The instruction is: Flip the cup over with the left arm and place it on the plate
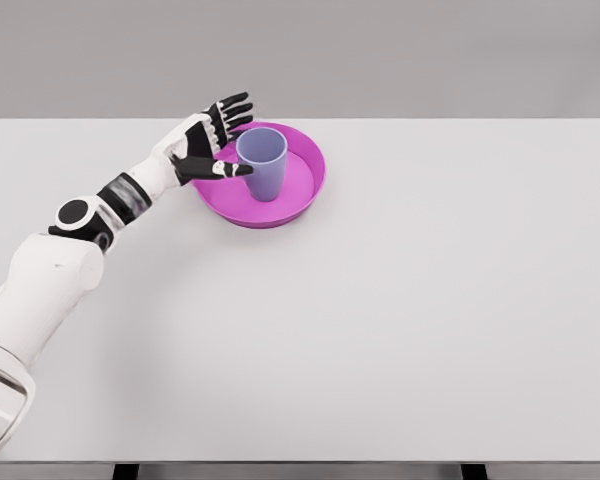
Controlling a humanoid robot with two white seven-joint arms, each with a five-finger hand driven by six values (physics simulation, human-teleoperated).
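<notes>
The lavender cup [263,162] stands upright, mouth up, inside the magenta plate [302,195], which sits on the white bench [400,320] toward its far left. The left robot hand [216,141] is just beside the cup's left side over the plate's rim, fingers spread apart and holding nothing, thumb tip reaching toward the cup wall.

Cup: lavender-blue plastic cup [263,162], upright, mouth up, standing inside magenta round plate [302,196].
Left hand: black-and-white five-finger hand [212,142], fingers spread, just beside cup's left side; thumb tip at cup wall.
Surface: white table [400,320].
</notes>
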